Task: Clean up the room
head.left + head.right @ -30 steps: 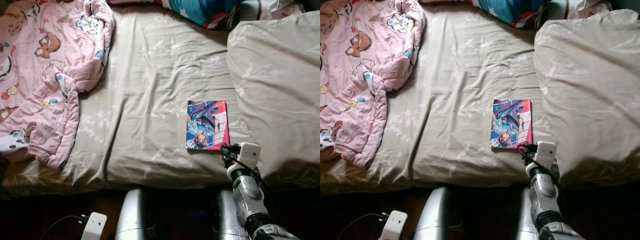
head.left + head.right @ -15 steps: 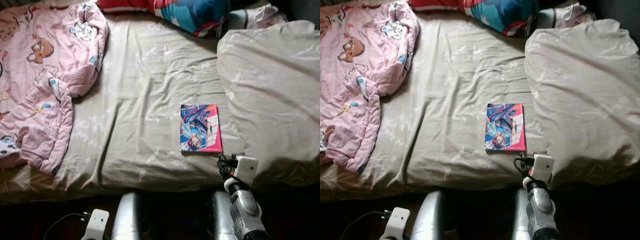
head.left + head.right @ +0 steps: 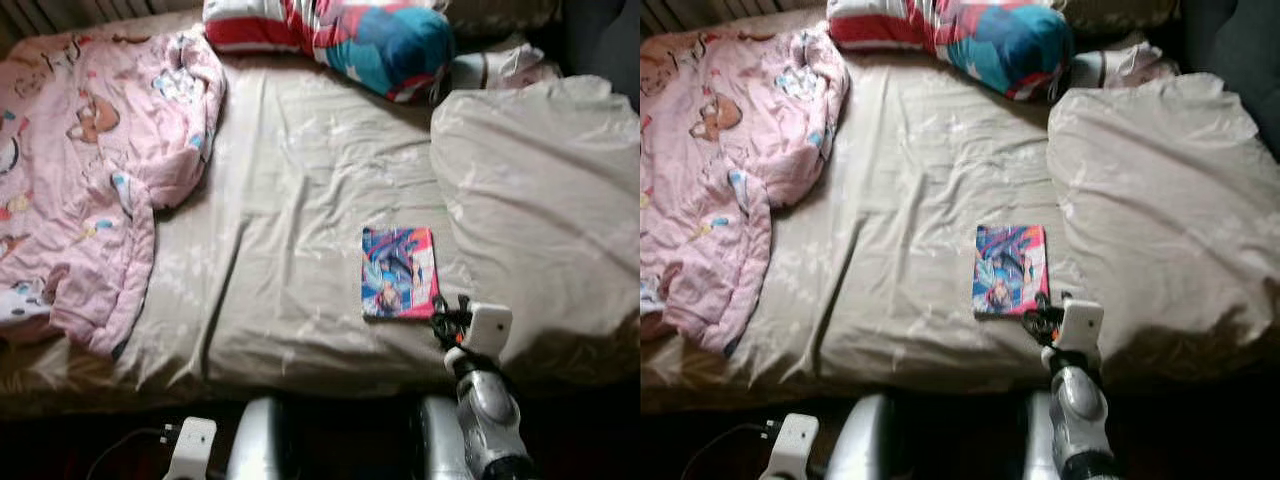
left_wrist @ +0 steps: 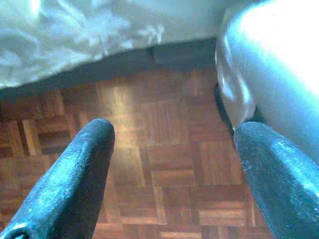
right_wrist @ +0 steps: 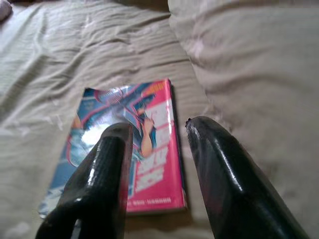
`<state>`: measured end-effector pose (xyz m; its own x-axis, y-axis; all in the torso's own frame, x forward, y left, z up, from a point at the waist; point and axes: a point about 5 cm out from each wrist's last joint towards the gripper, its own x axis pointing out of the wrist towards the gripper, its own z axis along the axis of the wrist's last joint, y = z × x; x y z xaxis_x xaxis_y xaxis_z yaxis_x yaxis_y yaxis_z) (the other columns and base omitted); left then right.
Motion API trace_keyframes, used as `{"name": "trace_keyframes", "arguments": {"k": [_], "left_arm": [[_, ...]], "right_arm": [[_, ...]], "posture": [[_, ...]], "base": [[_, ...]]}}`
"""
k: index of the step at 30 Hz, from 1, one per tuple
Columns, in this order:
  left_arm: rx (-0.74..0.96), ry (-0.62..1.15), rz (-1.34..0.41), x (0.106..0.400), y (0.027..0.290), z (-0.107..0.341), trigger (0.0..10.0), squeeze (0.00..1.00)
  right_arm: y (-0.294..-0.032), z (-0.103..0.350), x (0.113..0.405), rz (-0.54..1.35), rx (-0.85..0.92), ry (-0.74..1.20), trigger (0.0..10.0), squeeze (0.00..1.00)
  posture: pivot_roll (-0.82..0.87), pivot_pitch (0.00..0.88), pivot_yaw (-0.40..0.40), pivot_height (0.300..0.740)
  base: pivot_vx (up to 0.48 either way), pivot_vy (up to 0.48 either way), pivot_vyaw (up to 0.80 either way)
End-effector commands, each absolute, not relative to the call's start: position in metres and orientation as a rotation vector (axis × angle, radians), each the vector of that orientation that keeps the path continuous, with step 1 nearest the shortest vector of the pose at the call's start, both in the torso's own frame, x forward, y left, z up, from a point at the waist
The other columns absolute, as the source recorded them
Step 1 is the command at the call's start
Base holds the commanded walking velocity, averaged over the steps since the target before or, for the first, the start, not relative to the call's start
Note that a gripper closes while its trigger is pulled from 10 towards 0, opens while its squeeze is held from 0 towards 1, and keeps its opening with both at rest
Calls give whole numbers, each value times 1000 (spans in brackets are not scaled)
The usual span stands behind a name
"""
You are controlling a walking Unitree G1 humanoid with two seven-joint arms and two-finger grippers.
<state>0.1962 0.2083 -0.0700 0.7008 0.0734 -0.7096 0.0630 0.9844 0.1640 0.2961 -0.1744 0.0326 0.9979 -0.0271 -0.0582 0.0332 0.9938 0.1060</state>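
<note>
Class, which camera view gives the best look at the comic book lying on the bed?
The right wrist view: the comic book is near and sharp, its cover art showing between the open right claw fingers. Both eye views show it small and blurred; the left wrist view faces the floor.

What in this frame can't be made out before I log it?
- Book cover text: too blurred to read in the eye views; in the right wrist view the right gripper fingers cross it.
- Pink quilt: cut off by the left edge of the left eye view.
- Left gripper: aimed at the wood floor, beside the bed.
</note>
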Motion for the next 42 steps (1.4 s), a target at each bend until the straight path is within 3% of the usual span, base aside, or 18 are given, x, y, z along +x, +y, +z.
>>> {"name": "trace_keyframes", "arguments": {"k": [1,6,19,25,28,38,42], "left_arm": [[175,840,11,186,209,-76,10000,0],[170,827,10,189,208,-74,10000,0],[160,808,17,193,206,-72,10000,0],[131,815,35,192,205,-73,10000,0],[116,818,49,193,204,-73,10000,0],[96,826,58,194,207,-73,10000,0],[89,837,59,192,207,-74,10000,0]], "right_arm": [[-168,26,292,-8,109,92,10000,0],[-170,19,289,-14,113,130,10000,0],[-178,-15,268,-62,157,363,10000,0],[-183,-45,238,-24,71,585,10000,0],[-199,-60,214,-49,38,700,10000,0],[-199,-79,185,-44,-7,846,10000,0],[-194,-82,179,-12,-50,861,10000,0]], "posture": [[-69,185,107,704],[-68,187,105,739],[-66,184,95,740],[-67,166,77,740],[-60,153,65,740],[-70,144,69,740],[-61,144,69,740]], "base": [[0,0,0],[0,0,0],[0,0,0],[0,0,0],[0,0,0],[0,0,0],[0,127,764]]}}
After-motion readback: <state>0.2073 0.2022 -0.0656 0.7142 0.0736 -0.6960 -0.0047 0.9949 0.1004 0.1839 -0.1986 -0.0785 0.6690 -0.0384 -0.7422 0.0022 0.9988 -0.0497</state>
